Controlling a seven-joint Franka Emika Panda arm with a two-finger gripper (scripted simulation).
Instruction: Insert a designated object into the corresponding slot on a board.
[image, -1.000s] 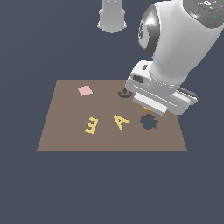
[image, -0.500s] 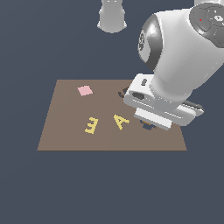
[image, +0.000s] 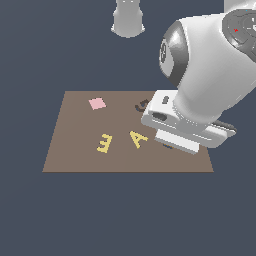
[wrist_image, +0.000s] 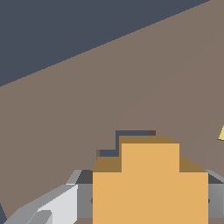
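Lowered since the previous frames, the gripper (wrist_image: 150, 199) is seen clamped on the orange piece (wrist_image: 150, 183), held directly over the navy slot (wrist_image: 131, 142) in the board (image: 75, 150); lobes should be aligned before release.

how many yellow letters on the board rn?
2: the E toward the exterior view's left, the A just to its right, both on the board. The arm may hide more.
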